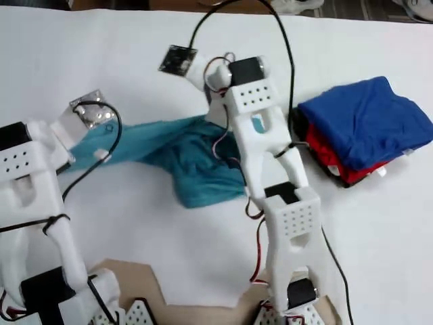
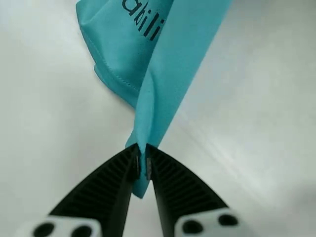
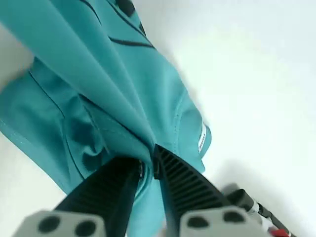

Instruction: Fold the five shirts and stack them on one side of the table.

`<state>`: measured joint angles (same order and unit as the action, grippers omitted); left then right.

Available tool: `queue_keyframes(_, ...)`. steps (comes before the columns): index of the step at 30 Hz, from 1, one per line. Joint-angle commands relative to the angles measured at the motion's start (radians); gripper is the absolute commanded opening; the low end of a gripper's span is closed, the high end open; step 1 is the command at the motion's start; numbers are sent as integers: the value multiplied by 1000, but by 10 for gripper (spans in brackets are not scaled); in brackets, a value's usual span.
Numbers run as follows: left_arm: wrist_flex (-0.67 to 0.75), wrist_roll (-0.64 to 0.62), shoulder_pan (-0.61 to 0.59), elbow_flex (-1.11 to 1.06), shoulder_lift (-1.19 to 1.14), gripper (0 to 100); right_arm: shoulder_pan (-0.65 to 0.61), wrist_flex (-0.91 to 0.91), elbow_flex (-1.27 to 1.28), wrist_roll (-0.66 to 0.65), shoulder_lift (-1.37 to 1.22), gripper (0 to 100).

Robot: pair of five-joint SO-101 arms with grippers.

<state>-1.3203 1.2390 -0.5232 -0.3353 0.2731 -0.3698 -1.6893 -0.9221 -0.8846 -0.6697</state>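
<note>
The teal shirt point(image 1: 196, 169) is held stretched over the middle of the surface point(image 1: 135, 54), clamped by the left tool point(image 2: 140, 158) at a thin edge and by the right tool point(image 3: 148, 165) at a bunch. Pulled harder, the thin edge could be lost.

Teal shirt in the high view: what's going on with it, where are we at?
Both arms have the teal shirt. The left hand is shut on one thin end of it, and the right hand is shut on a bunched fold. The cloth runs crumpled between them over the white table, not yet folded. Beside the right arm sits a stack with a folded blue shirt on top of a red shirt.
</note>
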Motion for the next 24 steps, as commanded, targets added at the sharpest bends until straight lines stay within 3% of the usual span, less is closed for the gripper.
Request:
queue_keyframes(1,9,3,-6,-5,46,22,56,21,3,-6,-21,23)
queue_keyframes(7,43,5,11,-90,49,22,45,41,-8,43,-128,50)
queue_keyframes(12,98,2,6,-125,52,22,45,-41,3,150,-113,256)
queue_keyframes(14,98,2,6,-122,54,22,50,-71,8,150,-87,295)
queue_keyframes(24,103,5,6,-119,54,22,58,-28,293,129,133,176)
